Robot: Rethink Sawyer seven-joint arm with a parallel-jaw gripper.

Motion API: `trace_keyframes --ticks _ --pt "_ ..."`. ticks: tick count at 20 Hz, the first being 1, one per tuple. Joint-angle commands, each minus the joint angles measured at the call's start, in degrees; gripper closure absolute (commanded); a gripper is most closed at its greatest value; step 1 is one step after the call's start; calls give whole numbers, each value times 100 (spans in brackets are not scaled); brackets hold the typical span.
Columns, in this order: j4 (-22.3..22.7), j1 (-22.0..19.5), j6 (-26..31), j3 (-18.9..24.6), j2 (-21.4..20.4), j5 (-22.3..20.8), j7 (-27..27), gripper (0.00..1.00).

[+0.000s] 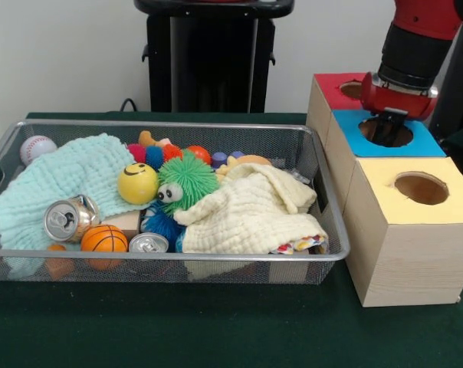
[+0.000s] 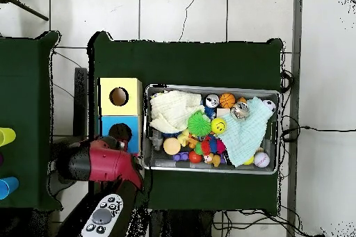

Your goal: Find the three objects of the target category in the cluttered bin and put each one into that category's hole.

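Silver mesh bin point(image 1: 323, 201): left and centre of frame on the green bench point(image 1: 216, 330); no bottle visible, perhaps hidden under the cloths
Pincer point(image 1: 388, 130): tips down in the blue box's hole point(image 1: 406, 135), upper right; cannot tell whether open or holding
Risk: yellow cloth point(image 1: 251, 215) and mint cloth point(image 1: 63, 180) could snag on a blind grasp; cans point(image 1: 67, 220) mistaken for targets

In the front view the wire basket point(image 1: 323, 192) sits on the worktop point(image 1: 216, 330), left of three holed boxes in a row. The tool point(image 1: 388, 129) hangs over the middle box point(image 1: 415, 138). Cloths, balls and cans fill the basket
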Motion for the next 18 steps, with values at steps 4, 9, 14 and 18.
trace_keyframes --ticks 4,9,14,18 --pt "-297 -23 746 -217 -119 183 1485 100" --pt "-327 -107 753 -157 -150 200 1426 100" --pt "-461 -184 869 -148 -221 205 1380 100" --pt "-478 -411 1032 60 -383 232 1268 100"
